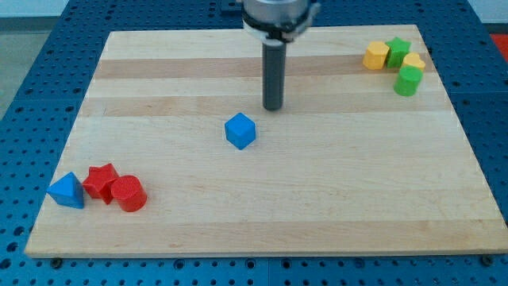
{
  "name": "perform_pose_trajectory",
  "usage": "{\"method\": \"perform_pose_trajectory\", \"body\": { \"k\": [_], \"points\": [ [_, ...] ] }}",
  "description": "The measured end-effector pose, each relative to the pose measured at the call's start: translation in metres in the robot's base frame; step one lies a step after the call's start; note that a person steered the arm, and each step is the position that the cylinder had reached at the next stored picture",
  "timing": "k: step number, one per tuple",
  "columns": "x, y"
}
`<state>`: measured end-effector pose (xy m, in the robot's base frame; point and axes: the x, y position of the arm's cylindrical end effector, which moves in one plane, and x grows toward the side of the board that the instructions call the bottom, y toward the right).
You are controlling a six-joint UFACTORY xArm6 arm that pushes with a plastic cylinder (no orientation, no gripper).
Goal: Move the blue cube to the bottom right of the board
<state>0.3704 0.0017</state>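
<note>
The blue cube (240, 130) sits near the middle of the wooden board (317, 206), a little left of centre. My tip (273, 108) is the lower end of the dark rod that comes down from the view's top. It stands just up and to the right of the blue cube, a small gap apart from it.
At the bottom left lie a blue triangular block (67, 191), a red star block (101, 181) and a red cylinder (128, 194), close together. At the top right cluster a yellow block (375, 56), a green star block (398, 51), another yellow block (413, 63) and a green cylinder (408, 81).
</note>
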Motion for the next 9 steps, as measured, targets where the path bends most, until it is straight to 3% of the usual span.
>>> {"method": "perform_pose_trajectory", "body": {
  "k": [1, 3, 4, 5, 7, 9],
  "points": [
    [-0.018, -0.042],
    [0.032, -0.135],
    [0.082, -0.11],
    [0.097, -0.084],
    [0.097, -0.046],
    [0.099, -0.049]
  ]
}}
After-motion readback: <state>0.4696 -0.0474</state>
